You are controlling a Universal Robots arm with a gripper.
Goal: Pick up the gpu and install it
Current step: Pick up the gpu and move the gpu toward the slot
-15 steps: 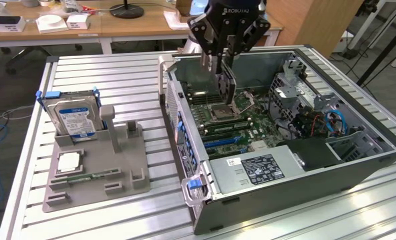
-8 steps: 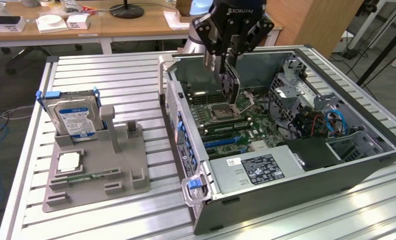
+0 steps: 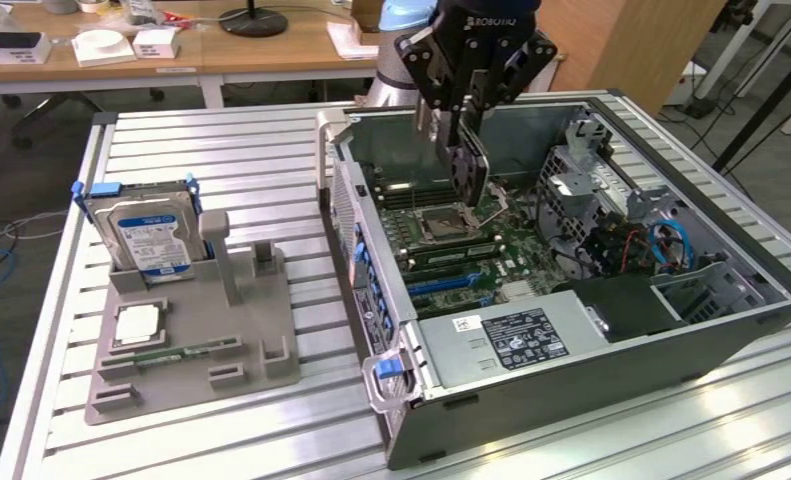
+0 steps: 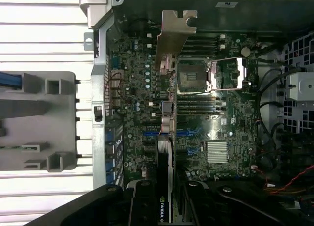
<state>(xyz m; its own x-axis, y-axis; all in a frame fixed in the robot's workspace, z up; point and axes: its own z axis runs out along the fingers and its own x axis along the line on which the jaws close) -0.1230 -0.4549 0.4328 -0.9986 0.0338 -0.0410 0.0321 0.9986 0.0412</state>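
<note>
My end effector (image 3: 465,118) is pinching the gpu (image 3: 471,165) by its upper edge. The card hangs on edge straight beneath me, above the open computer case (image 3: 715,330). From my wrist I see the card edge-on, running out from between my fingers (image 4: 142,201), its silvery bracket (image 4: 176,32) at the far end. The motherboard (image 4: 132,88) lies right below it; the lower edge does not touch it. The CPU socket (image 4: 196,76) sits just beside the card. Well apart from me, past the case wall, the hard drive (image 3: 148,235) stands in its grey holder (image 3: 195,350) on the table (image 3: 235,150).
</note>
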